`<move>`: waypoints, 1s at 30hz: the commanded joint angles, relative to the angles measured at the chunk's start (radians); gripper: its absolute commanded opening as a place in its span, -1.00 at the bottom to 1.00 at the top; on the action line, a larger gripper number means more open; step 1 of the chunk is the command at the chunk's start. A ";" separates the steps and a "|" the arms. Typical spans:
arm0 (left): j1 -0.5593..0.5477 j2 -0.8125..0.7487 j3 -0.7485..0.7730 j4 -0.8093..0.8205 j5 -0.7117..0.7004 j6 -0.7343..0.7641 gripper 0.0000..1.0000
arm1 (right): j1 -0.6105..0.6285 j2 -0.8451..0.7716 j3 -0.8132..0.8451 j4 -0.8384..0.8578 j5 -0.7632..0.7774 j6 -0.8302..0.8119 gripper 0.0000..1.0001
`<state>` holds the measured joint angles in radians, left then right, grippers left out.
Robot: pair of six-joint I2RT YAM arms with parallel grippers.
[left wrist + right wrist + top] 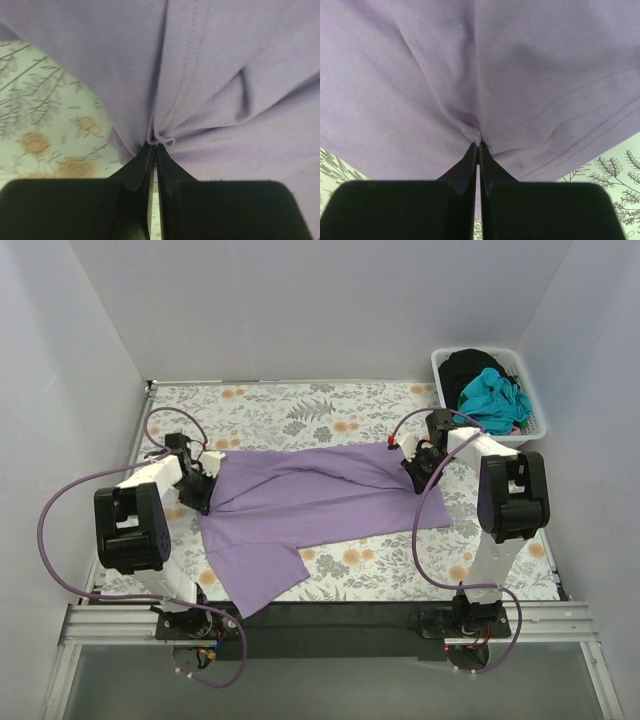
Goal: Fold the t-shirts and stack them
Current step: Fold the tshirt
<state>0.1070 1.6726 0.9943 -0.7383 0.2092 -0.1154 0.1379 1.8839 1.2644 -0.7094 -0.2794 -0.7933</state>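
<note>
The desk (300, 405) wears a pale covering (400, 570) printed with grey leaves and orange flowers, running from the far wall to the dark near edge. 1 lavender t-shirt (310, 505) lies across its middle, stretched from left to right and creased in long folds. On the left a broad flap of it reaches toward the near edge and hangs just over it. 1 white basket (441, 370) stands at the far right corner, well apart from the shirt.
</note>
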 commanded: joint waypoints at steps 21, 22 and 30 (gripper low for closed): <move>0.022 0.380 1.021 0.166 -0.091 -0.283 -1.00 | -0.035 0.300 1.093 0.040 0.083 0.166 -0.97; 0.020 0.406 1.094 0.186 -0.102 -0.305 -1.00 | -0.037 0.305 1.069 0.086 0.100 0.177 -0.97; -0.003 0.641 1.239 0.329 -0.166 -0.371 -1.00 | -0.038 0.306 0.813 0.499 0.230 0.204 -0.97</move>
<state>0.1169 2.3024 2.2192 -0.4938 0.1101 -0.4503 0.1059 2.1895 2.0872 -0.4217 -0.1345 -0.6094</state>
